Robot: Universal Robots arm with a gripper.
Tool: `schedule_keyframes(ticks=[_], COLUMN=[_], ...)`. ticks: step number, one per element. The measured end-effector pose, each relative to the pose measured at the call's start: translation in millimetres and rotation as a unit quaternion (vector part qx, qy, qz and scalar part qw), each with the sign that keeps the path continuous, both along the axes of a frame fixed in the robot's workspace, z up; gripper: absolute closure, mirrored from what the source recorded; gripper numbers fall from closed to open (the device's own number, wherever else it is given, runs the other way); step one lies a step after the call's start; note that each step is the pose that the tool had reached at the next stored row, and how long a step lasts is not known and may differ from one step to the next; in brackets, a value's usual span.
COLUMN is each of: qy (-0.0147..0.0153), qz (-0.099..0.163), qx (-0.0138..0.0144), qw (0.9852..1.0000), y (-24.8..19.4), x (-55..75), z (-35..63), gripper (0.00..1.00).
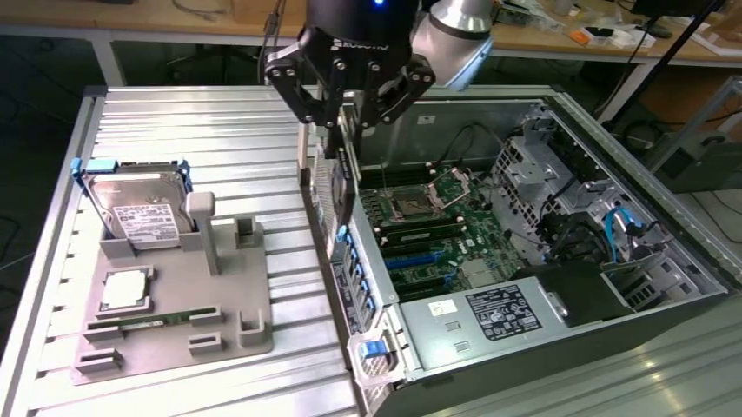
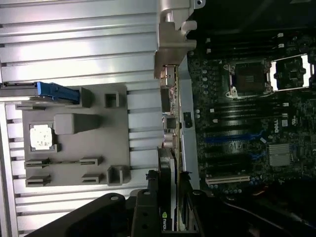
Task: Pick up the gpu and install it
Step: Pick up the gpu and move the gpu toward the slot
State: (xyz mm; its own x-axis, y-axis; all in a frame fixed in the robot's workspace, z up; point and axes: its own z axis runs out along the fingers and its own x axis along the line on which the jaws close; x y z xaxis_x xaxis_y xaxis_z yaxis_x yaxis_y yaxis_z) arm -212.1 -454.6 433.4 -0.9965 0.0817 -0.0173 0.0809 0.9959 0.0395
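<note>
I have the gripper (image 1: 347, 123) clamped on the gpu (image 1: 340, 187), card hanging edge-down just above the computer case (image 1: 579, 365) rear edge, seemingly to line up with the motherboard (image 1: 435, 234) slots.

Nvidia logo on gpu (image 2: 165, 217), Dell on motherboard (image 2: 247, 123)

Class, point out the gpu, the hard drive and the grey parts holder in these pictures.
gpu (image 1: 342, 200): exterior view, middle of the dark card.
hard drive (image 1: 149, 221): exterior view, its white label.
grey parts holder (image 1: 203, 294): exterior view, bare flat base.
</note>
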Motion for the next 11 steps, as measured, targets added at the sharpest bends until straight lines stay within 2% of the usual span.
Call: schedule_keyframes(ticks=[5, 9, 11], qy=[0.0005, 0.0010, 0.0012], qz=[0.000, 0.001, 0.001], qx=[0.0000, -0.0001, 0.0000], qw=[1.0000, 1.0000, 1.0000], y=[0.0, 0.0, 0.0], x=[28.6, 59.0, 69.5], z=[0.0, 0.0, -0.1], gripper=[0.73, 0.73, 0.73])
